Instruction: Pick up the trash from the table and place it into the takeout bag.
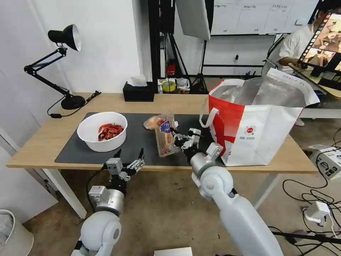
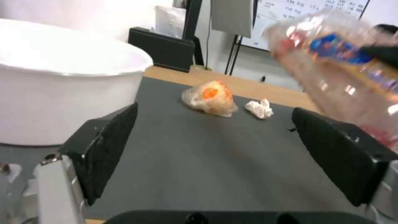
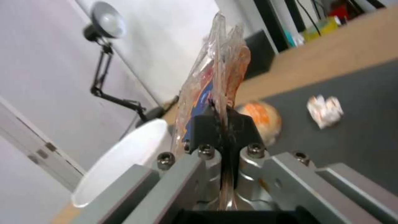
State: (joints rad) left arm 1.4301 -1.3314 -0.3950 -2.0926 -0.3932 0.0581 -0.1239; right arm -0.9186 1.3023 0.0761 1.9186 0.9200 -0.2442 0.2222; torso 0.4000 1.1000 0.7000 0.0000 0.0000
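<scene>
right gripper point(image 1: 176, 137) at centre frame in the head view, pinched tight on the edge of the clear hinged plastic tray point(image 1: 165, 138); in the right wrist view both black pads closed flat on the tray's thin rim, no gap between them. tray lifted off the dark grey mat point(image 1: 142, 149), hanging on edge with its blue-and-red label facing the camera, held by the rim probably because the flimsy shell offers no other firm grip. right arm reaching in from lower right, wrist just left of the takeout bag point(image 1: 263, 124), so a short swing rightward and upward over the bag's rim seems all that is needed. bag standing open at right of frame, foil mouth gaping wide, white loop handle drooping on the near-left side, close to the gripper and a likely snag.

left gripper point(image 1: 129, 159) low at the near edge of the table point(image 1: 42, 142), lower centre-left of the head view, fingers spread wide with nothing between them, apparently waiting out of the way.

3 pieces of trash lying on the mat: white round plastic bowl point(image 1: 102, 131) with red crayfish shells at left; plastic-wrapped orange lump point(image 2: 210, 98) behind the tray, mid-frame in the left wrist view; small crumpled white tissue wad point(image 2: 259, 108) just beside it, apart. black tissue box point(image 1: 138, 91) at the table's far edge, upper centre.
</scene>
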